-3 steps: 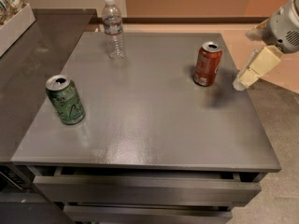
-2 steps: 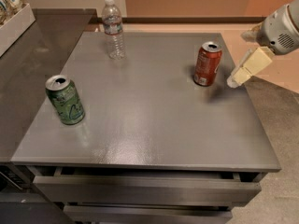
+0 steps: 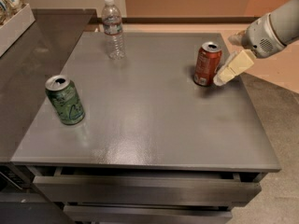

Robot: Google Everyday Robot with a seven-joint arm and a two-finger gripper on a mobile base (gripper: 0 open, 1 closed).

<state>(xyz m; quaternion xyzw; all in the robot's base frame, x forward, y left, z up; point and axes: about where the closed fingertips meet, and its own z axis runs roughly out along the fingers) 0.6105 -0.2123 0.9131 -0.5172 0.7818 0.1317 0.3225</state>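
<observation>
A: Grey table (image 3: 154, 125) with drawers (image 3: 140, 190) below. Where's the tool (image 3: 228, 72)?
B: At three o'clock of the red can (image 3: 207, 64), just beside it. Wide or narrow, I cannot tell.
A: And that can?
B: Upright, at the table's two o'clock. Green can (image 3: 65, 100) stands at nine, water bottle (image 3: 113, 29) at eleven.

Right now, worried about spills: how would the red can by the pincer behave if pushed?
The red can stands upright and narrow, so it probably tips easily. Its top looks opened, so it might spill. The pincer hovers beside it.
</observation>
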